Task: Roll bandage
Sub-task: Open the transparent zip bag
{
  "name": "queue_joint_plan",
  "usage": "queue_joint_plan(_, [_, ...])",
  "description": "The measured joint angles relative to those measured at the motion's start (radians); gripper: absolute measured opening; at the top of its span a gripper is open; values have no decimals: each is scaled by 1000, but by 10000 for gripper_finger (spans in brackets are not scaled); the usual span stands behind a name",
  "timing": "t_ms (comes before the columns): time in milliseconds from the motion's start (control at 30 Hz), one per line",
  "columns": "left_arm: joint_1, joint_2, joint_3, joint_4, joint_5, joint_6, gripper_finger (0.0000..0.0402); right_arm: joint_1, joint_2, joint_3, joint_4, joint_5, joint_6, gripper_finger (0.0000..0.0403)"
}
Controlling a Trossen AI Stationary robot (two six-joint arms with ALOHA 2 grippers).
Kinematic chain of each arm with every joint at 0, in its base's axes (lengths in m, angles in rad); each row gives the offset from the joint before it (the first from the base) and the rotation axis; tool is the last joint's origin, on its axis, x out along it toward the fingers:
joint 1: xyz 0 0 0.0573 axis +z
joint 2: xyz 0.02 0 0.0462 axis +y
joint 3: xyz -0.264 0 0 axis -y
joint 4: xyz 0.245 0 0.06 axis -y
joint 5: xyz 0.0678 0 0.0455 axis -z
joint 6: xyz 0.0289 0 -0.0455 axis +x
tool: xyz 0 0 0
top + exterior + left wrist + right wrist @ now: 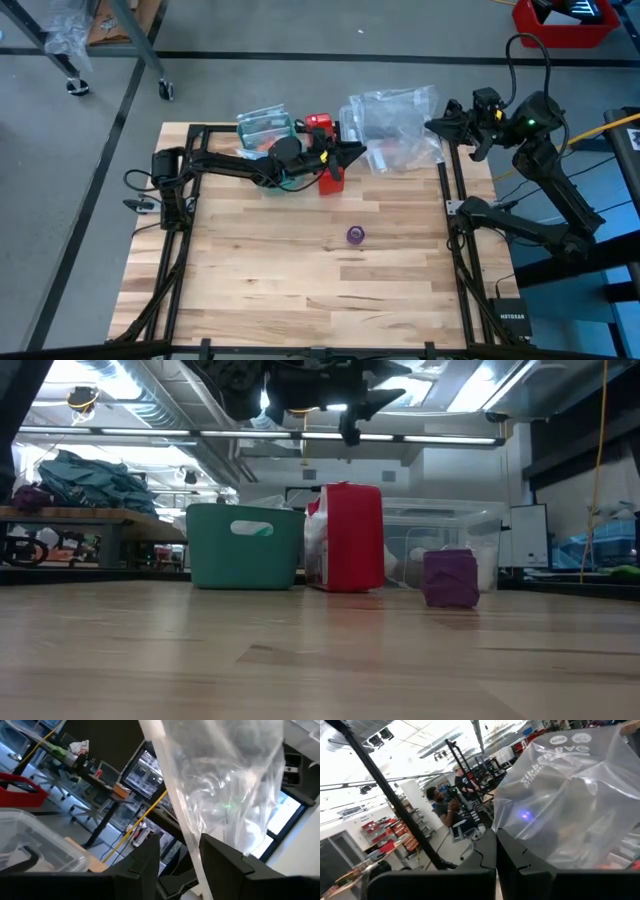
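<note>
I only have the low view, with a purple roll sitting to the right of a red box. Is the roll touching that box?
Observer: No. From above, the bandage lies coiled at mid-table, well clear of the red box at the back.
Operator: Which arm is that overhead?
Observer: The left one. The left gripper hangs over the back of the table by the red box, jaws open and empty.
Operator: And the right arm?
Observer: The right gripper is near the table's right rear corner, next to a clear plastic bag, jaws shut.
</note>
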Motion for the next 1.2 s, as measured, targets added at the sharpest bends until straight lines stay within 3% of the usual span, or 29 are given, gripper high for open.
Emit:
queue_joint_plan(367, [1,0,0,67,1,70,130,0,-27,0,-5,-27,1,1])
queue_joint_plan(700, [-1,0,17,93,1,142,128,0,49,0,-5,-27,0,1])
queue_joint_plan(800, [-1,0,17,92,12,219,103,0,67,0,-6,-27,0,1])
queue_joint_plan(967, [-9,0,17,73,53,271,17,0,68,0,0,-27,0,1])
queue_joint_plan(1200, [-12,0,17,67,53,262,2,0,65,0,0,-25,0,19])
